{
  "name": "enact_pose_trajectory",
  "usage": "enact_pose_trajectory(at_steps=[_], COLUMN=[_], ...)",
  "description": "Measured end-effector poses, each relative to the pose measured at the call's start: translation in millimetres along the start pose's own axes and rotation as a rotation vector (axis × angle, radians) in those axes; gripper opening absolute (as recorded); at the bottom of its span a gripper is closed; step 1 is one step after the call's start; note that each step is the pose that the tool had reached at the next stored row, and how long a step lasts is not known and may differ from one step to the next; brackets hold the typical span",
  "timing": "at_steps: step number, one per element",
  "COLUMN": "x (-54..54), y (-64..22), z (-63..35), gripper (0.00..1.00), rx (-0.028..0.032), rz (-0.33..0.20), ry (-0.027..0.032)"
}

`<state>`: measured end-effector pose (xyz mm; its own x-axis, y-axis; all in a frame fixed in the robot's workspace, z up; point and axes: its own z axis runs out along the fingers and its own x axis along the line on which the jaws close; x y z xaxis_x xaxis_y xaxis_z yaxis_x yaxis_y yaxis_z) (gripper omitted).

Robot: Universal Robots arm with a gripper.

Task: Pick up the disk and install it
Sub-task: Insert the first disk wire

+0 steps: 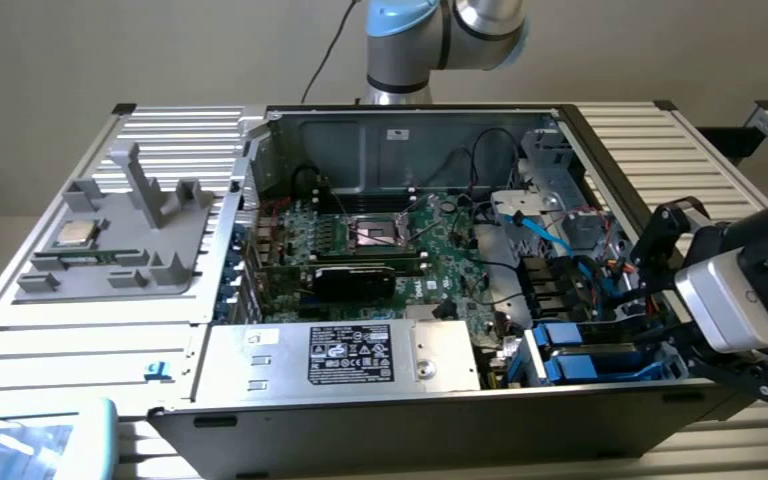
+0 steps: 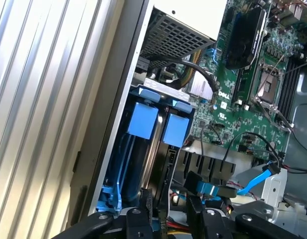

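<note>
Arm bent low over the case — tool seemingly at the disk.

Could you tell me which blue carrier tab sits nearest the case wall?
The blue tab beside the case wall; the other tab sits toward the motherboard.

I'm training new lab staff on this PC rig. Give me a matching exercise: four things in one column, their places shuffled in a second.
Things
1. chip
2. silver box
3. blue carriers
4. gripper

Places
A. inside the case, near corner at the exterior view's right
B. on the grey fixture, outside the case
C. at the case's side, close by the carriers
D. inside the case, along its near wall, bearing a black label

Pairs: 1-B, 2-D, 3-A, 4-C
</note>
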<state>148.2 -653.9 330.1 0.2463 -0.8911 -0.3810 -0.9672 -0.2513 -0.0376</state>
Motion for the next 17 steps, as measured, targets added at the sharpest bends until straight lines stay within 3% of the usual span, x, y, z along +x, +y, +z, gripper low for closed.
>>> enact_pose_trajectory(at_steps=[8,11,14,17], x=[0.5,0.5,0.5,0.4], y=[0.0,0.0,-0.1,0.0], z=[1.1,1.1,1.2,0.7], gripper=[0.40,0.25,0.16,0.16], rx=[0.0003,0.0004,0.0004,0.0004], rz=[0.000,0.000,0.000,0.000], ry=[-0.0041,-0.0047,-0.0048,-0.0043])
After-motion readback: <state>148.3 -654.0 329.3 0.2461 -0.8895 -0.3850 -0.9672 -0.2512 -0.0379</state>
